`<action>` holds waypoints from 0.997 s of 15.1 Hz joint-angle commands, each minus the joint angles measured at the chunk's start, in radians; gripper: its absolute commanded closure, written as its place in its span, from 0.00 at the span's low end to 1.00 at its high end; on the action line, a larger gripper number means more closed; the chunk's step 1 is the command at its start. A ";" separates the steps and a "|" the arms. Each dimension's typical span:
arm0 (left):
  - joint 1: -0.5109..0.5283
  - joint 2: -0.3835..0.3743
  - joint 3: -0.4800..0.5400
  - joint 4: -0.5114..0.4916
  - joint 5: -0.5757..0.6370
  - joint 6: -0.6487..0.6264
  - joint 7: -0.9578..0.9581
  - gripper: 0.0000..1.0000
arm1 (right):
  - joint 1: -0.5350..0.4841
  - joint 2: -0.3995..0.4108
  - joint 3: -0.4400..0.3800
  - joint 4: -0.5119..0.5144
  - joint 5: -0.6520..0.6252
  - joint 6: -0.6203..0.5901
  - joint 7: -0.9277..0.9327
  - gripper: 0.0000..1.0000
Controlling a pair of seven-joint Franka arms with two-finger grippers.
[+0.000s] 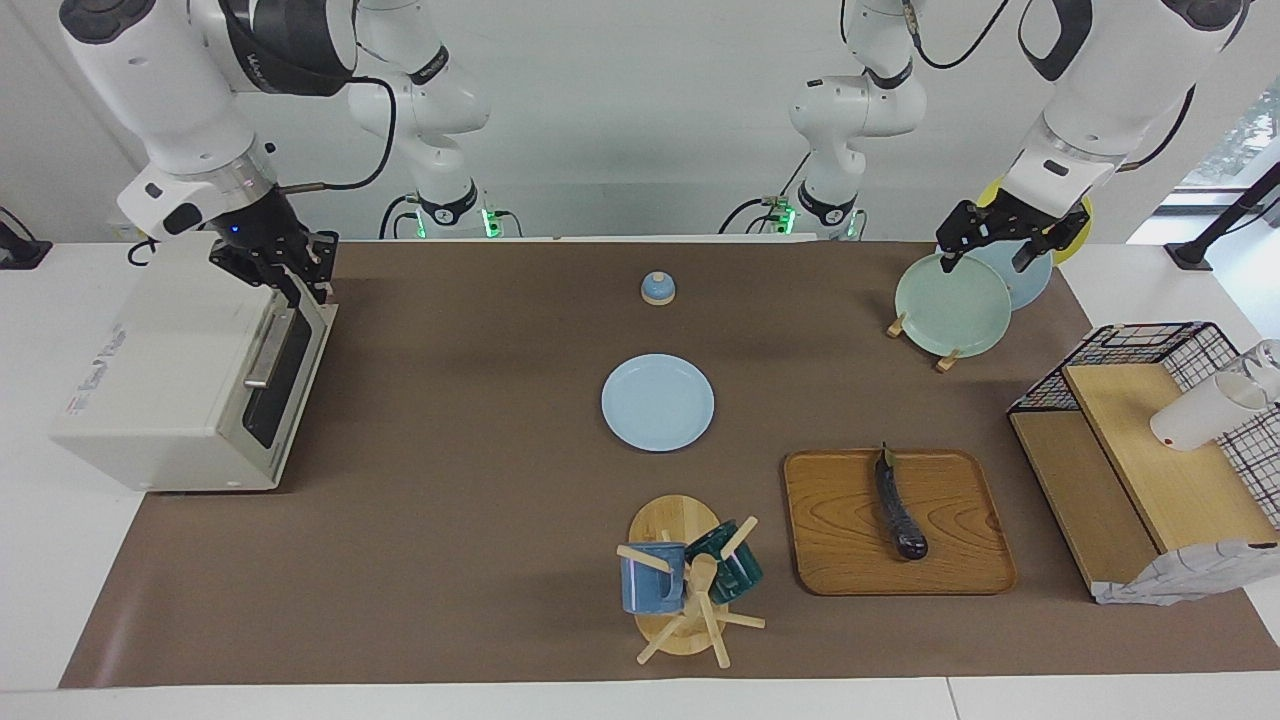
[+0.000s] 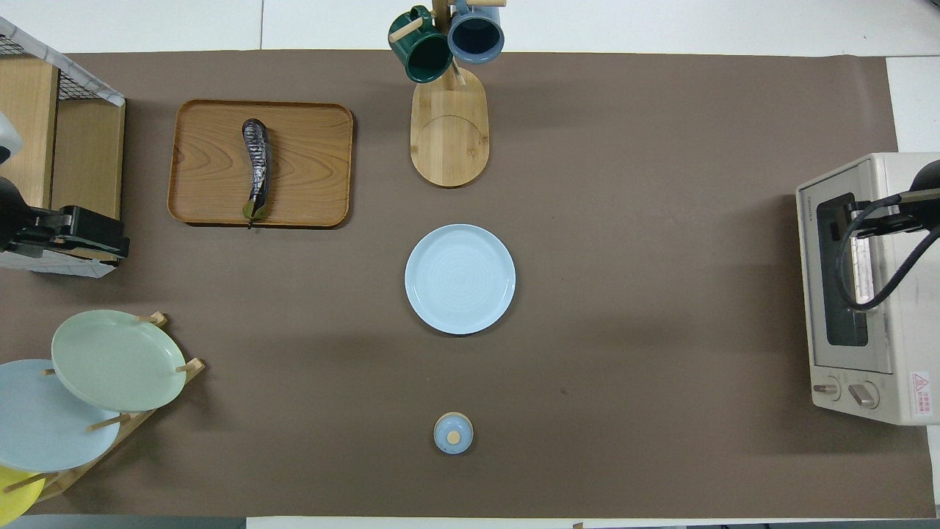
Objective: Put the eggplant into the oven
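The eggplant [image 1: 898, 510] [image 2: 256, 165] lies crosswise on a wooden tray [image 1: 830, 545] [image 2: 312, 165] toward the left arm's end of the table. The oven [image 1: 170, 380] [image 2: 881, 353] stands at the right arm's end with its dark glass door shut. My right gripper [image 1: 303, 283] [image 2: 852, 220] is at the top edge of the oven door, by the metal bar handle [image 1: 262, 350]. My left gripper [image 1: 988, 258] [image 2: 99, 239] hangs open and empty near the plate rack, well apart from the eggplant.
A light blue plate [image 1: 657, 402] [image 2: 460, 279] lies mid-table, with a small blue knobbed lid [image 1: 657, 289] nearer the robots. A mug tree [image 1: 690, 585] stands beside the tray. A rack of plates [image 1: 952, 303] and a wire-and-wood shelf [image 1: 1150, 450] stand at the left arm's end.
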 commanded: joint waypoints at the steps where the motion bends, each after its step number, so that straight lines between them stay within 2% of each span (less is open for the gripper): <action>1: 0.013 -0.009 -0.006 -0.006 -0.002 0.012 0.007 0.00 | -0.019 -0.064 0.000 -0.126 -0.079 0.072 -0.011 1.00; 3: 0.013 -0.009 -0.006 -0.008 -0.002 0.025 0.002 0.00 | -0.022 -0.082 0.000 -0.217 -0.151 0.169 0.013 1.00; 7: 0.015 -0.006 -0.006 -0.017 -0.012 0.053 0.001 0.00 | -0.039 -0.058 0.000 -0.257 -0.261 0.250 0.015 1.00; 15: 0.012 0.041 -0.004 -0.043 -0.029 0.140 -0.001 0.00 | -0.071 -0.027 0.001 -0.344 -0.263 0.369 0.033 1.00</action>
